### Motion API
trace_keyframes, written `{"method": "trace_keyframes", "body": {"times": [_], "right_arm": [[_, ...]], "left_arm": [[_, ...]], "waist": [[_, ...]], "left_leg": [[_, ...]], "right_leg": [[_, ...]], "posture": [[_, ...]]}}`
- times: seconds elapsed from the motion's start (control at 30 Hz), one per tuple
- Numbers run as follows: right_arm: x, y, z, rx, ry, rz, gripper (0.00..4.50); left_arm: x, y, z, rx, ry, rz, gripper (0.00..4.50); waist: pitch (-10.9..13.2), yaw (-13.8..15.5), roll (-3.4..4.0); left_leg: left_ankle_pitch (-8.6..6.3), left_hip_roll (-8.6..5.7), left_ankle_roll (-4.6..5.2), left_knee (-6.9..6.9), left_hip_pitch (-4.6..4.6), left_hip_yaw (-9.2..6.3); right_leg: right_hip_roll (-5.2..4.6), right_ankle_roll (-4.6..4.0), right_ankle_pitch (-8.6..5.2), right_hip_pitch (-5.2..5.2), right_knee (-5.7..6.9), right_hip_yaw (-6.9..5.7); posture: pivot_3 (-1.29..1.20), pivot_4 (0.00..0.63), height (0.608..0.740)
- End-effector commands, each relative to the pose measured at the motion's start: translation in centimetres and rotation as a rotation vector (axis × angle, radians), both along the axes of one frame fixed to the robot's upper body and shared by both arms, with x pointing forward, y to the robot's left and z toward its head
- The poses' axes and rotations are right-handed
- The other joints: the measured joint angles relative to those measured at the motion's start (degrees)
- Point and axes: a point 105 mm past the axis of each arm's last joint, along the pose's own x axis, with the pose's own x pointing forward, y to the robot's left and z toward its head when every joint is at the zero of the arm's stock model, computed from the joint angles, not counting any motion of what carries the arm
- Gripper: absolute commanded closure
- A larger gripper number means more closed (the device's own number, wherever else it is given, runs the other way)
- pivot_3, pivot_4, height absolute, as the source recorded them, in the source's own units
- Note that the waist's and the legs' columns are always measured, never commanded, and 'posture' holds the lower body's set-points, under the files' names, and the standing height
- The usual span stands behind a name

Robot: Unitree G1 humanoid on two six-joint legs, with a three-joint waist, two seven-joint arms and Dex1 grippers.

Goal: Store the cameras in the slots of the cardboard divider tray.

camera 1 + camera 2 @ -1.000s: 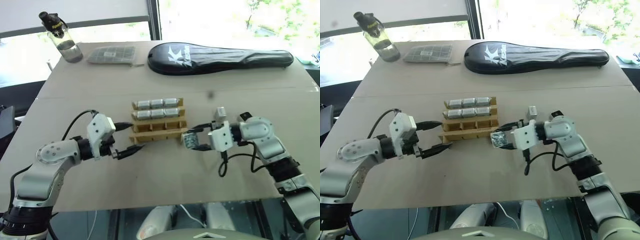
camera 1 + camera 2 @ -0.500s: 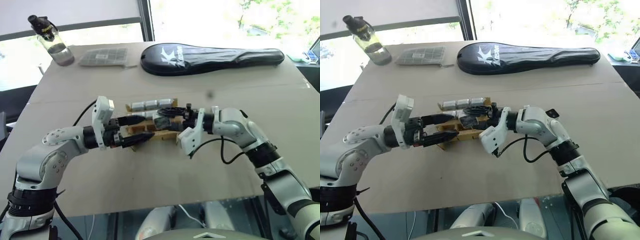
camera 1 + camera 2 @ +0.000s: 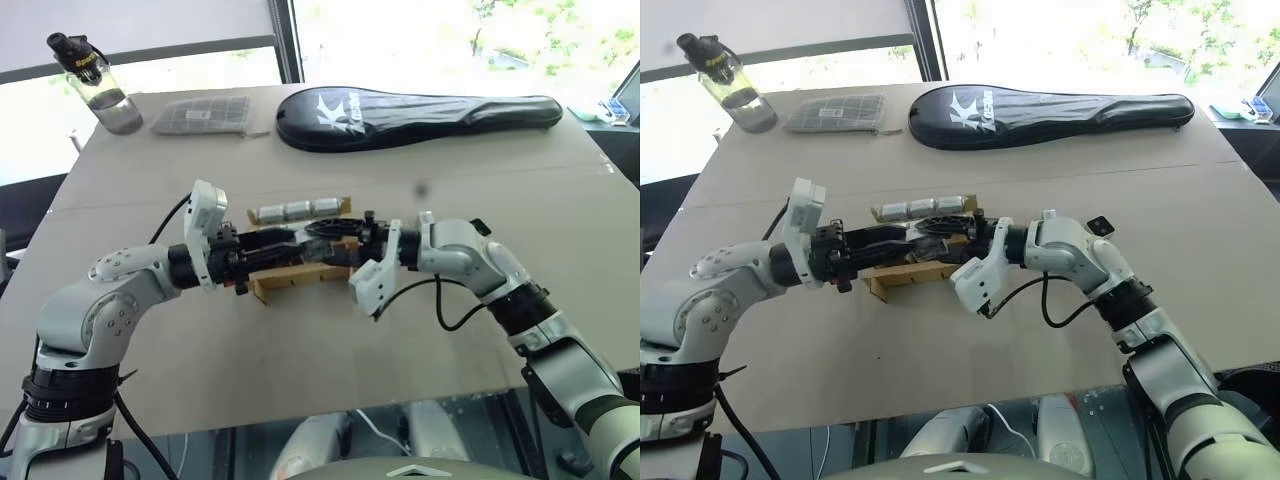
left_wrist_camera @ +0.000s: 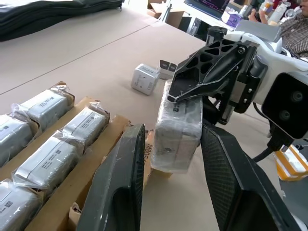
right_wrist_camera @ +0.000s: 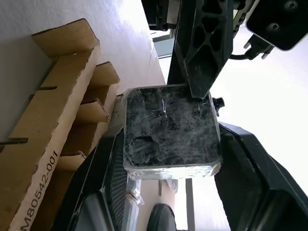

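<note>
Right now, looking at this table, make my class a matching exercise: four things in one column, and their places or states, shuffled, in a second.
Things:
1. wrapped camera
2. racket case
3. water bottle
4. cardboard divider tray

Places or states:
A. far left corner of the table
B. held in the air between two grippers
C. mid-table, back row filled, front slots empty
D. lying along the far edge, black

Pairs: 1-B, 2-D, 3-A, 4-C
</note>
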Motion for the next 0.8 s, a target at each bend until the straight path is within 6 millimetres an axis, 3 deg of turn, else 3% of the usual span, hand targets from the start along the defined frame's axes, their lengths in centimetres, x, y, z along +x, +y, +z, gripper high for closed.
{"method": "trace_keyframes", "body": {"times": [0.03, 0.4, 0.43, 0.5, 0.63, 0.8], "right_arm": [[-1.1, 0.9, 1.9, 0.059, -0.046, 0.063, 2.53], [-1.7, 1.5, 2.2, 0.064, -0.053, 0.107, 2.53], [-1.7, 1.5, 2.2, 0.064, -0.052, 0.107, 2.53], [-1.6, 1.4, 2.2, 0.065, -0.044, 0.101, 2.53], [-1.8, 1.4, 2.1, 0.069, -0.020, 0.107, 2.53], [-1.6, 0.9, 1.2, 0.080, 0.134, 0.077, 0.28]], "left_arm": [[0.1, 0.2, 0.9, -0.010, -0.041, 0.007, 2.72], [0.0, 0.0, 1.1, -0.016, -0.038, -0.010, 2.72], [-0.1, 0.0, 1.2, -0.019, -0.038, -0.012, 3.26], [0.0, 0.0, 1.2, -0.021, -0.039, -0.012, 3.79], [0.0, 0.1, 1.2, -0.017, -0.045, -0.008, 3.78], [0.6, 0.4, 1.4, 0.011, -0.097, 0.011, 3.78]], "waist": [[0.0, 0.0, 0.00], [0.0, 0.0, 0.00], [0.0, 0.0, 0.00], [0.0, 0.0, 0.00], [0.0, 0.0, 0.00], [0.0, 0.0, -0.01]], "left_leg": [[0.00, 0.00, 0.00, 0.00, 0.00, 0.01], [0.00, 0.01, 0.00, 0.00, 0.00, 0.01], [0.00, 0.01, 0.00, 0.00, 0.00, 0.01], [0.00, 0.01, 0.00, 0.00, 0.00, 0.01], [0.00, 0.02, 0.00, 0.00, 0.00, 0.01], [0.00, 0.06, -0.01, 0.01, 0.00, 0.02]], "right_leg": [[0.00, 0.00, 0.00, 0.00, 0.00, 0.01], [0.02, -0.01, 0.00, 0.00, 0.00, 0.01], [0.02, -0.01, 0.01, 0.00, 0.00, 0.01], [0.01, -0.01, 0.01, 0.00, 0.00, 0.02], [0.03, -0.01, 0.01, 0.00, 0.00, 0.02], [-0.15, -0.02, 0.01, 0.01, 0.00, 0.03]], "posture": [[0.00, 0.150, 0.740], [0.00, 0.150, 0.740], [0.00, 0.150, 0.740], [0.00, 0.150, 0.740], [0.00, 0.150, 0.740], [0.00, 0.150, 0.740]]}}
